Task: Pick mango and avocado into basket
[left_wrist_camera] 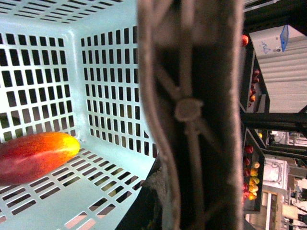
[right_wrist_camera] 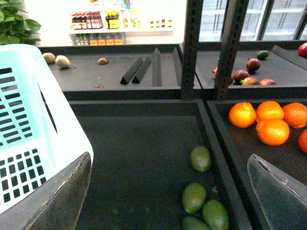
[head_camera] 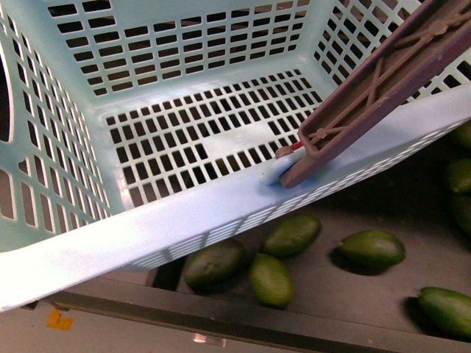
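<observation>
The light mint-green plastic basket (head_camera: 169, 220) with slotted walls and floor is the largest thing. It stands just beside one finger of the right gripper (right_wrist_camera: 169, 163), on the outer side of that finger; I cannot tell whether they touch. Its long brown plastic handle (head_camera: 383, 81) crosses over the basket's rim. In the left wrist view the handle fills the middle of the picture, very close to the camera.

The right gripper hangs over a dark grey shelf tray (right_wrist_camera: 139, 143). Its two grey fingers (right_wrist_camera: 57, 196) are spread wide with nothing between them. The left gripper shows only in part, at the basket's handle, so I cannot tell its state.

A red, orange and yellow oval mango (left_wrist_camera: 36, 155) is inside the basket, low on the slotted floor near a corner and well apart from the right gripper. One end of it is cut by the picture edge.

Several green oval avocados (right_wrist_camera: 200, 159) lie on the dark tray below the right gripper, nearer to the finger that is away from the basket. In the front view more of them lie outside the basket, under its near rim. Round bright oranges (right_wrist_camera: 272, 130) sit in the neighbouring tray, beyond that same finger. A small red tie (head_camera: 269, 173) sits at the handle's end, where it meets the rim.
</observation>
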Robot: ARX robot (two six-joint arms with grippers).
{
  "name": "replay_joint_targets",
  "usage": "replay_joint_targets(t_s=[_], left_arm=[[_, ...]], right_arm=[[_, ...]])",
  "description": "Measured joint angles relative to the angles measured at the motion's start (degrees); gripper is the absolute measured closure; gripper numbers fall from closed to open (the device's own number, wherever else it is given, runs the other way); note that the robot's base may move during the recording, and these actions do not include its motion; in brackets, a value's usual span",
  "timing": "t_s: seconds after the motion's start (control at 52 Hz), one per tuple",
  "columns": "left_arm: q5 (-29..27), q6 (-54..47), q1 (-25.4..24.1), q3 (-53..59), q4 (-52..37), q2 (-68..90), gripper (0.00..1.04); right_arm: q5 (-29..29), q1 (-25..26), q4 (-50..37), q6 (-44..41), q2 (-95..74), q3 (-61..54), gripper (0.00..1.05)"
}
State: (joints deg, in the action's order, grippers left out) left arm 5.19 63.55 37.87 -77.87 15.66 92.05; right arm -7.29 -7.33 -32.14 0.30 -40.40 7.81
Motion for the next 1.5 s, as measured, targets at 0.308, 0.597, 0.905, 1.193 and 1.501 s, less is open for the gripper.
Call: replay_joint_targets(t_s=[0.308, 0.597, 0.905, 1.193, 1.501], left_arm=[[-0.2, 0.0, -0.6, 0.0, 0.0, 0.0, 1.01], [-0.5, -0.7, -0.7, 0.0, 0.0, 0.0, 1.01], [0.8, 0.2, 0.3, 0.0, 0.0, 0.1, 1.01], [-0.5, -0.2, 0.1, 0.0, 0.0, 0.1, 1.01], [0.4, -0.1, 0.1, 0.0, 0.0, 0.1, 1.01]], right_arm=[[0.5, 0.0, 0.0, 0.0, 0.0, 0.0, 0.09], [-8.1, -1.4, 11.5, 4.0, -1.4, 3.8, 0.09], [-8.3, 14.3, 40.9, 16.2, -14.0, 14.7, 0.09], [-5.3, 16.0, 40.2, 33.6, -32.9, 17.4, 0.09], [-6.7, 14.5, 33.6, 46.8, -50.6, 20.9, 0.09]])
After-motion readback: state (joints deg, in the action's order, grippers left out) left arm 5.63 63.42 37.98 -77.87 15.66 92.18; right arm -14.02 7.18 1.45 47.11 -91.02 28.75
